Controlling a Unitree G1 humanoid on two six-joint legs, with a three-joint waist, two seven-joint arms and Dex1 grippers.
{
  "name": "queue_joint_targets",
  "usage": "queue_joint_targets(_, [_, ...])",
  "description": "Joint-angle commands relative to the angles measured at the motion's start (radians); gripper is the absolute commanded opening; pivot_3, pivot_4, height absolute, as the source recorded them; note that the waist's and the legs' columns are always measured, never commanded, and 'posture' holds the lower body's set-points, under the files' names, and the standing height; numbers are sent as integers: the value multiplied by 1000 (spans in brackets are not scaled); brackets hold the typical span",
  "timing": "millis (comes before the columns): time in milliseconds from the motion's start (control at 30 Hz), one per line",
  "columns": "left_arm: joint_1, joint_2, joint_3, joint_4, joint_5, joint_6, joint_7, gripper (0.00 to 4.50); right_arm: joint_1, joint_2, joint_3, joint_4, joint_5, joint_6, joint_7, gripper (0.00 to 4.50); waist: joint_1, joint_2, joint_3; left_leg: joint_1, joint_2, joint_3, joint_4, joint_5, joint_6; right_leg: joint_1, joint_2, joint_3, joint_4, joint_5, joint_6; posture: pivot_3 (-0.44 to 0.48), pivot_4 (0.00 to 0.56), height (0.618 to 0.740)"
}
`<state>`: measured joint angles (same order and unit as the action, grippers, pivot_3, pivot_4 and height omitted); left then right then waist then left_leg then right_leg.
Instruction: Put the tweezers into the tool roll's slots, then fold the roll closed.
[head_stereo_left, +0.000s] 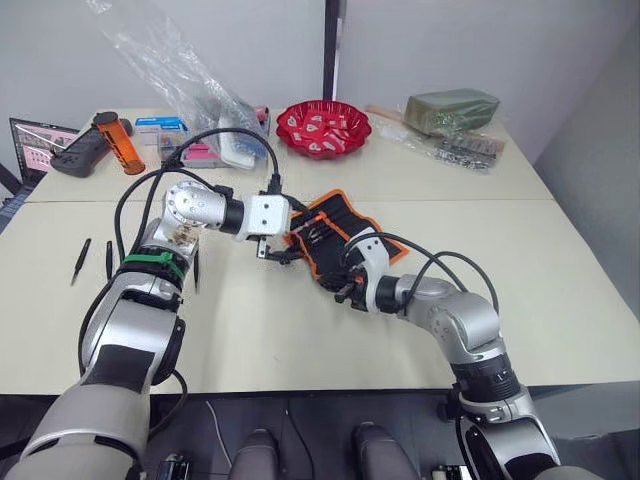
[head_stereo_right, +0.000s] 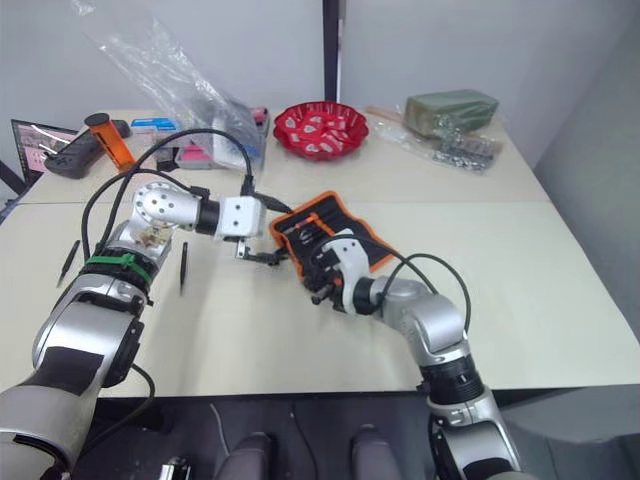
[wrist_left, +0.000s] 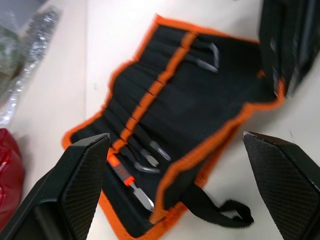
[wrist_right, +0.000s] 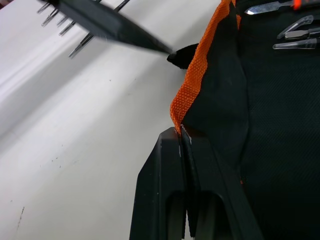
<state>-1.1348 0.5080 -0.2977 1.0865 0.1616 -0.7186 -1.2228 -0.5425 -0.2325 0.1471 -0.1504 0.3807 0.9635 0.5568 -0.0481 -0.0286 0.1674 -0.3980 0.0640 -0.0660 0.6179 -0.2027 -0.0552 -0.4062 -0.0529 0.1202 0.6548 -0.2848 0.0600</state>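
The tool roll (head_stereo_left: 338, 232) lies open in the middle of the table, black with orange binding. Several tweezers (wrist_left: 148, 151) sit in its slots (wrist_left: 150, 95), beside a tool with an orange handle (wrist_left: 126, 176). Three loose tweezers (head_stereo_right: 183, 268) lie on the table to the left, two together (head_stereo_left: 80, 261) and one nearer my left arm. My left gripper (head_stereo_left: 278, 252) hovers open at the roll's left edge, nothing between its fingers (wrist_left: 85, 185). My right gripper (head_stereo_left: 347, 285) is shut on the roll's near orange edge (wrist_right: 192, 85), lifting it slightly.
At the back stand a red bowl (head_stereo_left: 323, 128), an orange bottle (head_stereo_left: 118, 142), a black controller (head_stereo_left: 75, 155), a clear plastic bag (head_stereo_left: 190, 75) and a green packet (head_stereo_left: 452, 108). The roll's black strap (wrist_left: 220, 210) trails onto the table.
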Motion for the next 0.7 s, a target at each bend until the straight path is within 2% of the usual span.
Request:
queue_joint_targets(33, [-59,8,-17,51,64,-73,63,4500,-24,13,-20,-38,25,-1,-11,52,2,0,0,0,0,0,0,0,0,0,0,0,0,0,0,0,150,735])
queue_joint_targets(367, [-127,0,-50,143,195,-71,257,4500,12,13,-27,-79,44,19,-40,52,3,0,0,-5,-3,-7,8,-1,2,0,0,-2,3,-1,2,0,150,735])
queue_joint_targets(467, [-131,3,-74,156,238,-78,285,3734,22,12,-32,-88,51,22,-54,0,3,0,0,-6,-4,-9,8,-1,2,0,0,-2,3,-1,2,0,150,735])
queue_joint_targets(700, [-139,-14,-108,174,303,-88,350,1410,27,6,-35,-93,58,24,-63,0,3,0,0,-6,-5,-10,8,-1,2,0,0,-3,4,-1,2,0,150,735])
